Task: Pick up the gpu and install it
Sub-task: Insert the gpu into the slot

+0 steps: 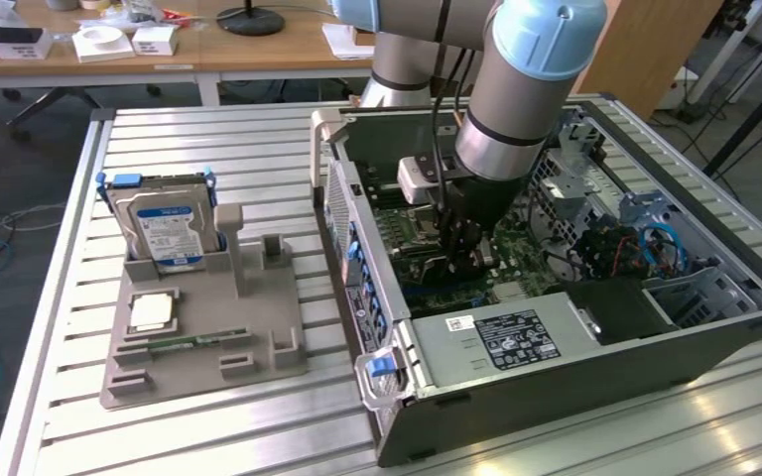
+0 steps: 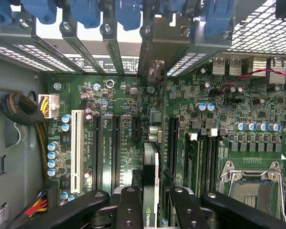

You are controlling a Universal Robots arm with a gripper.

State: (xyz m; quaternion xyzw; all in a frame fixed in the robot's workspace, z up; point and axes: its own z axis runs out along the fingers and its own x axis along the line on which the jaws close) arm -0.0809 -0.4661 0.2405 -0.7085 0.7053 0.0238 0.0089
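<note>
Your arm comes down steeply from the back of the open computer case (image 1: 698,327), wrist pointing straight down, so the gripper (image 1: 466,260) hangs inside the case just above the motherboard (image 2: 214,100). The case lies on its side on the slatted metal table (image 1: 76,288).

From the wrist view you see the two black fingers (image 2: 129,206) closed on the gpu (image 2: 150,167), one on each face. The card stands on edge between them, running away from the camera toward the rear slot brackets (image 2: 109,52) with their blue clips (image 2: 86,12). It lies between the long black expansion slots (image 2: 116,148), well apart from the white slot (image 2: 77,143). You cannot tell whether its edge is seated.

An NVIDIA logo shows on the card's edge near the fingers. The power supply (image 1: 514,337) carries a black label and a white sticker, the hard drive (image 1: 170,233) on the grey fixture (image 1: 202,342) a blue-and-white one; their print is unreadable.
</note>
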